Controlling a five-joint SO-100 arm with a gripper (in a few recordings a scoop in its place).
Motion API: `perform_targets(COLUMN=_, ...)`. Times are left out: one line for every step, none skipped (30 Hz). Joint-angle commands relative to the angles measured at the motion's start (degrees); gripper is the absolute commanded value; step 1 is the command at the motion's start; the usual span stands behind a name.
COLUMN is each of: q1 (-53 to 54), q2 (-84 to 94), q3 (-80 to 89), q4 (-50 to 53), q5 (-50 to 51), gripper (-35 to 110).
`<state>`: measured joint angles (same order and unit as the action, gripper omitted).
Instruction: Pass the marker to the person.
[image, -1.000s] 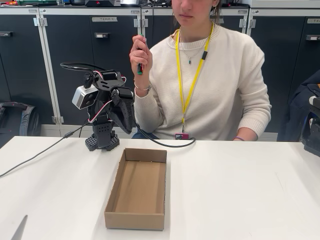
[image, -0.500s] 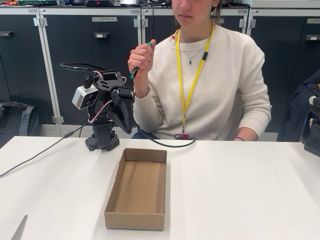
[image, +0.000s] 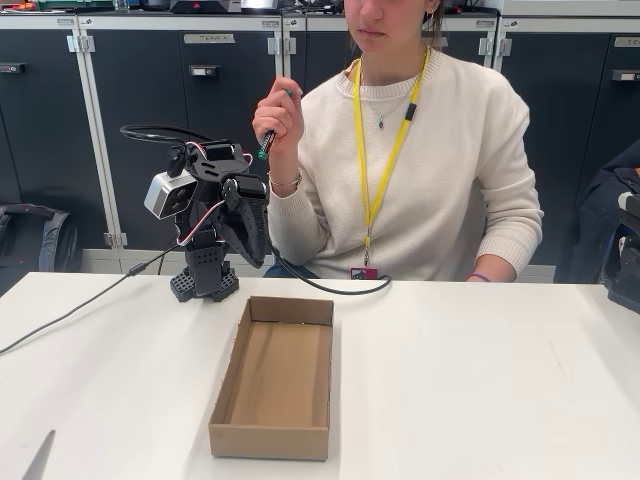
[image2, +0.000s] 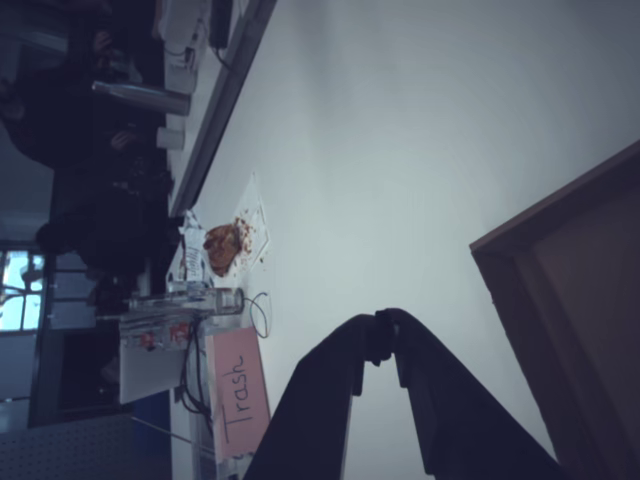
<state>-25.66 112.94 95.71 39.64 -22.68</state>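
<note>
Fixed view: marker (image: 266, 141) held tilted in the person's (image: 420, 170) raised hand (image: 280, 110), above the folded arm; tool (image: 250, 235) empty; cardboard box (image: 274, 378) on worktop (image: 480, 380).
Wrist view: tool (image2: 385, 330) tips pressed together, holding nothing, over worktop (image2: 400, 150); box corner (image2: 570, 300) at right.

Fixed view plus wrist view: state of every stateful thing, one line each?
marker: tilted, held in the person's raised hand, clear of the robot.
gripper: shut, fingertips touching, holding nothing; arm folded back near its base.
cardboard box: open-topped, upright on the table, nothing inside.
cabinet doors: closed.
</note>
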Motion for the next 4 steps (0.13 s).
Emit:
perform_targets(q1=0.3, q2=1.1, q3=-1.1, q4=-0.5, q5=0.1, gripper=-5)
perform_targets(q1=0.3, q2=1.1, q3=-1.1, q4=-0.6, q5=0.1, gripper=-5)
perform_targets(q1=0.3, q2=1.1, q3=-1.1, q4=-0.6, q5=0.1, gripper=-5)
perform_targets(q1=0.3, q2=1.1, q3=-1.1, q4=-0.7, q5=0.1, gripper=-5)
